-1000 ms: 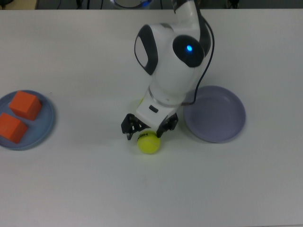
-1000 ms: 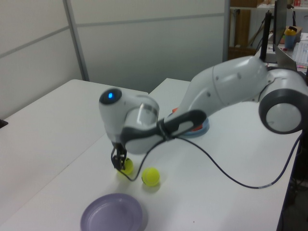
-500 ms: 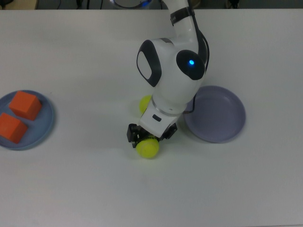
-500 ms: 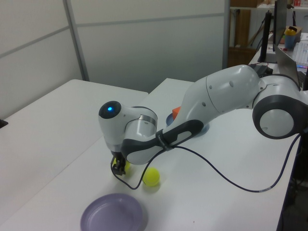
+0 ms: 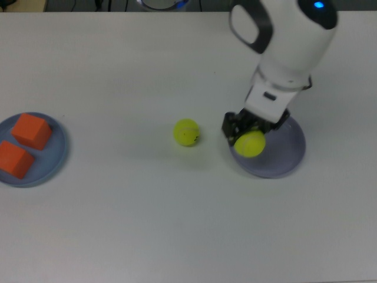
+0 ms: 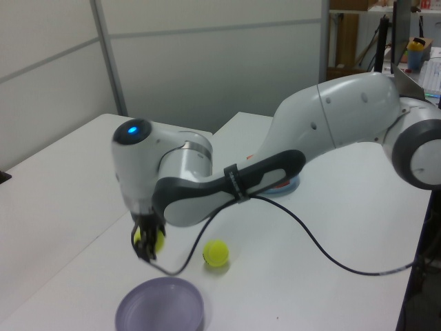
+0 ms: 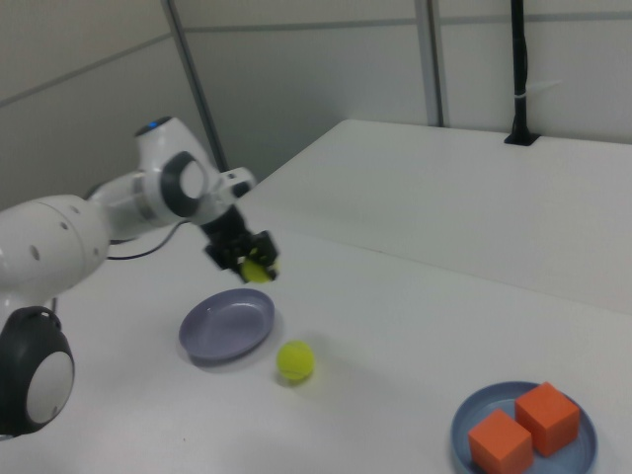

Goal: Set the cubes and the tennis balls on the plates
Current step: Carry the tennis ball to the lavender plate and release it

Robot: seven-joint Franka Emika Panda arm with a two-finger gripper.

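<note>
Your tool is clamped on one fuzzy yellow-green tennis ball, carried clear of the white desk.

Key relation: in the top view the held ball sits over the left edge of the round lavender-purple plastic plate, inside the rim but only just. The plate centre lies toward the top view's right of the tool. In the right view the ball hangs above the plate, well off its surface. My read: nudge toward the top view's right before lowering, or the ball may land on the rim and roll off.

Arm pose: wrist pointing down, forearm reaching in from the top view's upper right, cable trailing behind in the left view.

The second yellow-green tennis ball rests on the desk, to the top view's left of the plate and apart from it, not yet placed.

Both matte orange cubes sit on the round light blue plastic plate at the top view's far left. That half looks done.
</note>
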